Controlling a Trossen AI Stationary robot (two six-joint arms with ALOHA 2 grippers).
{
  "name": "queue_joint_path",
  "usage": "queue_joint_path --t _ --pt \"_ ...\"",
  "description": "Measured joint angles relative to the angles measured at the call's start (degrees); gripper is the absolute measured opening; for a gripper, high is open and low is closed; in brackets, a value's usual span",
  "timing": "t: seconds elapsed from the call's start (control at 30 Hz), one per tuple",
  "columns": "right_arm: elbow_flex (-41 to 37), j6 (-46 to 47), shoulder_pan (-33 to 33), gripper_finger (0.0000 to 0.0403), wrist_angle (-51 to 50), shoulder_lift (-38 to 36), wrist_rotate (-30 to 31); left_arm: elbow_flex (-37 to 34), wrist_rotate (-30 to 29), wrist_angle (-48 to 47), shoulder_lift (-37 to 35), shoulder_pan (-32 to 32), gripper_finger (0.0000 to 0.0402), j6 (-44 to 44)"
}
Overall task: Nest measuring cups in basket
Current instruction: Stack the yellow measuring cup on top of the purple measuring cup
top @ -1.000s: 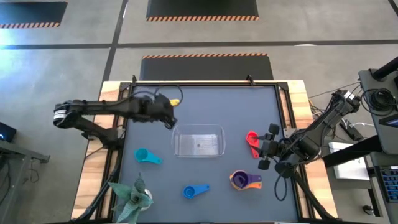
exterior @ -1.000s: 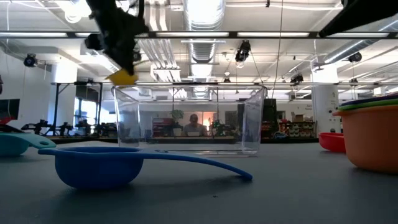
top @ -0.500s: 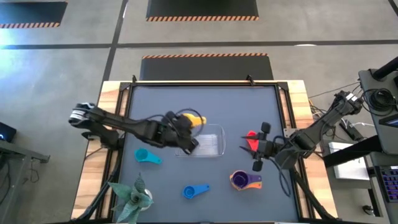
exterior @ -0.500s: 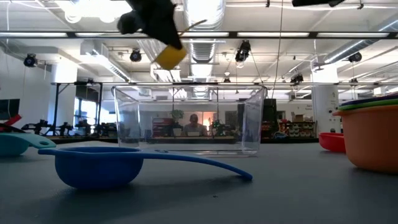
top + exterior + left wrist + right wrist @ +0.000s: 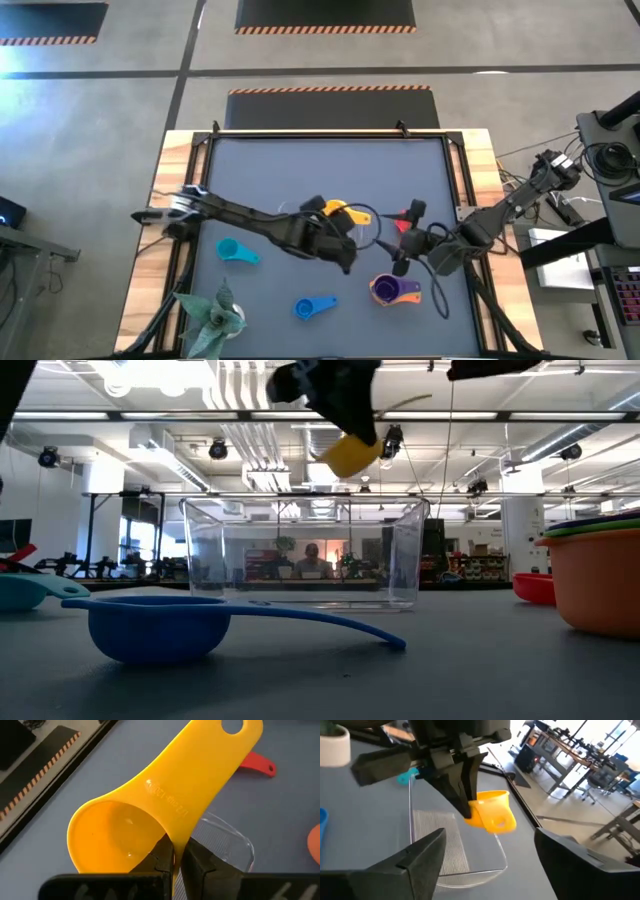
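Observation:
My left gripper (image 5: pixel 338 238) is shut on the yellow measuring cup (image 5: pixel 336 210) and holds it in the air above the right part of the clear basket (image 5: pixel 305 555). In the high view my left arm covers most of the basket. My right gripper (image 5: pixel 403 240) is open just right of the basket, raised over the red cup (image 5: pixel 405 219), and faces the yellow cup (image 5: pixel 492 811). A nested stack with orange and purple cups (image 5: pixel 395 290) stands near the table's front right. The blue cup (image 5: pixel 315 306) and teal cup (image 5: pixel 237 251) lie on the mat. My left gripper pinches the yellow cup's wall (image 5: pixel 174 845) just below where the handle joins it. One finger (image 5: pixel 159 856) is inside the bowl and the other (image 5: pixel 199 862) outside. The cup is lifted clear above the basket, tilted, its handle (image 5: pixel 220 755) pointing away from the gripper.
A green artificial plant (image 5: pixel 212 315) stands at the near left corner. The blue cup (image 5: pixel 160 625) sits in front of the basket in the low view. The orange stack (image 5: pixel 600 580) is at the right. The far quarter of the mat holds nothing.
My left gripper, still shut on the yellow cup, has swept from beyond the basket's far left corner toward the table's right and near edge, and is now over the basket's right part. My right gripper has moved left toward the basket, staying open.

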Motion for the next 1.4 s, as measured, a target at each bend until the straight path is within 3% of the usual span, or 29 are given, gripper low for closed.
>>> queue_joint_path --t 0.47,0.73,1.07,1.4 --pt "-0.02 2.69 -6.74 0.0297 0.19 7.63 -2.40 28.51 -0.05 -20.63 18.05 -0.30 0.0000 0.43" --pt "-0.02 0.59 -8.99 0.0252 0.29 8.59 -7.33 27.72 0.02 -20.14 18.05 -0.81 0.0000 0.76" --pt "-0.02 -1.90 -8.99 0.0123 0.02 8.49 -7.64 27.64 -0.02 -20.17 18.05 -0.85 0.0000 0.56" --pt "-0.02 -0.28 -8.97 0.0120 -1.39 8.49 -6.88 27.62 -0.19 -20.25 18.03 -0.87 0.0039 0.13"
